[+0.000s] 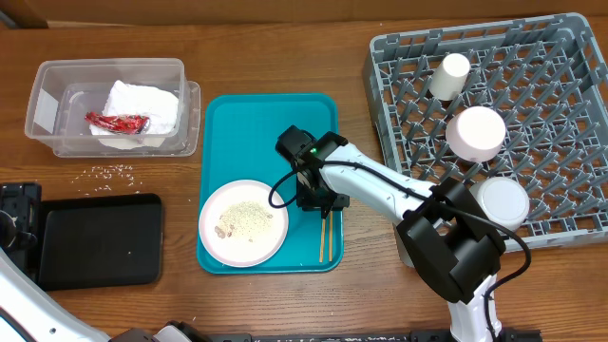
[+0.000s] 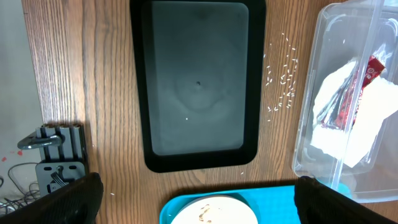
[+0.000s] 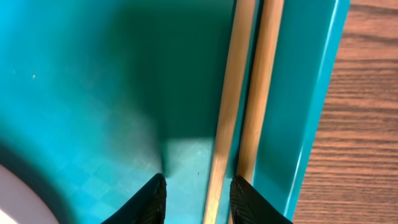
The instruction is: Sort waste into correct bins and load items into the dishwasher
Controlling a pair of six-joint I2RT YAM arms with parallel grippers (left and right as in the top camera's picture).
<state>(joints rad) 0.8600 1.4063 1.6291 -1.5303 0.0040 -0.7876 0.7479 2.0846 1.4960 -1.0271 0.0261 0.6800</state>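
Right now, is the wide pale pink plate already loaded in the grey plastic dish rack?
No, the wide pale pink plate sits on the teal serving tray, holding rice-like scraps, outside the grey plastic dish rack.

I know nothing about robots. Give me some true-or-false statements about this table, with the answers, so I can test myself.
1. The wrapper lies in the tub. True.
2. The napkin lies on the black tray. False: it is in the tub, with the wrapper.
3. The plate on the teal tray has scraps on it. True.
4. Nothing has been put in the rack. False: a cup and two bowls are in it.
5. The right gripper is shut on a chopstick. False: it is open, with one chopstick between its fingertips.
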